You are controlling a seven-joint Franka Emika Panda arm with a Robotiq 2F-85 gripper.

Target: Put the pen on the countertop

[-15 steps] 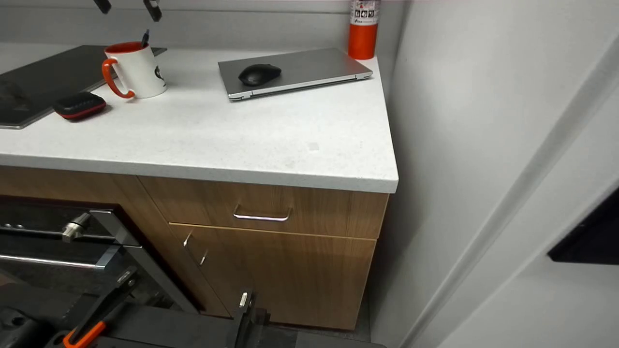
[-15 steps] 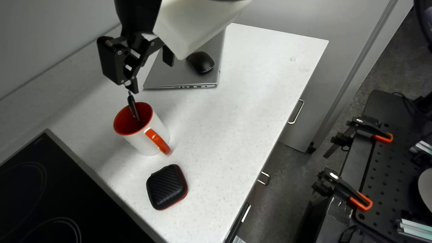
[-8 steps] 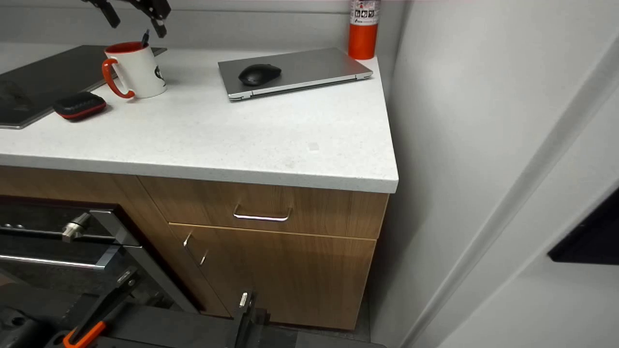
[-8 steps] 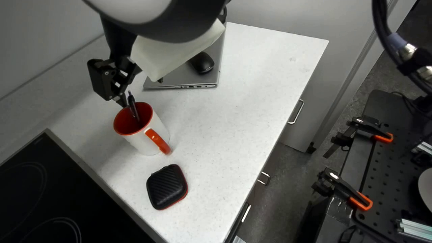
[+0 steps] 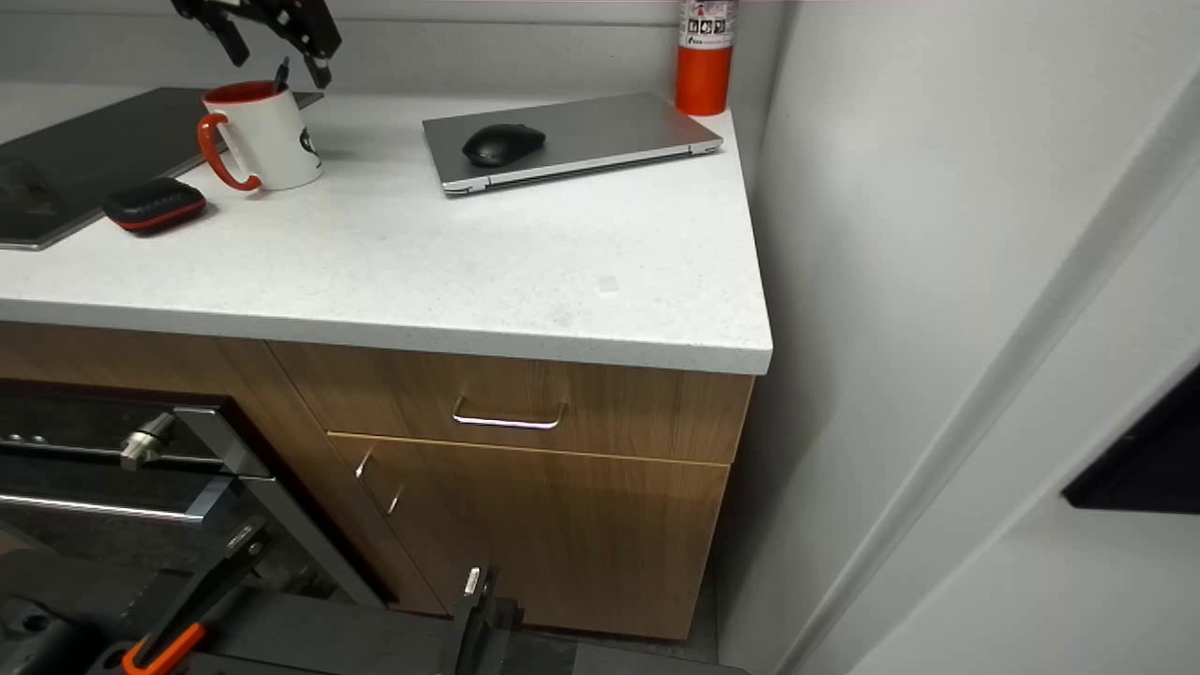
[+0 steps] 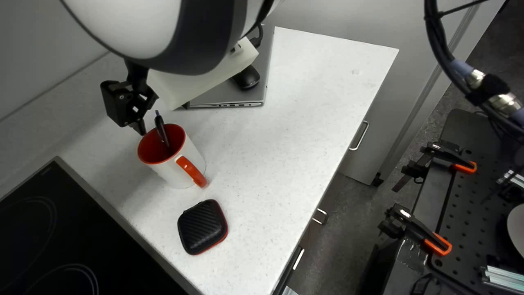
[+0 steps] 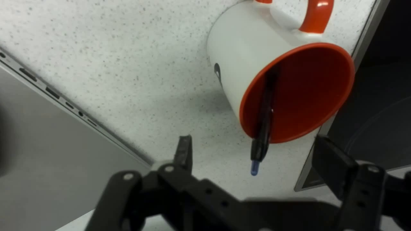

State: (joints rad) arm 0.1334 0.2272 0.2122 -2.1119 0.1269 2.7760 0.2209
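The dark pen point(image 7: 264, 134) stands tilted inside the white mug point(image 7: 247, 54) with the red interior. Its blue-tipped upper end sticks out past the rim; its lower end is inside the mug. The pen also shows in both exterior views point(image 5: 281, 75) point(image 6: 161, 130). The mug point(image 6: 180, 172) stands upright on the speckled white countertop point(image 5: 487, 262). My gripper point(image 7: 252, 138) is open and empty, with one finger on each side of the pen's upper end, touching neither. In an exterior view the gripper point(image 5: 281, 69) is just above the mug's rim.
A black case with red trim point(image 6: 202, 226) lies near the mug's handle. A black cooktop point(image 6: 53, 229) is beside them. A closed grey laptop point(image 5: 600, 131) with a black mouse point(image 5: 503, 145) on it lies farther along. A red cylinder point(image 5: 703, 75) stands in the back corner.
My open gripper has come down toward the mug, and its fingers now flank the pen's top. The pen, mug and other objects have not moved.
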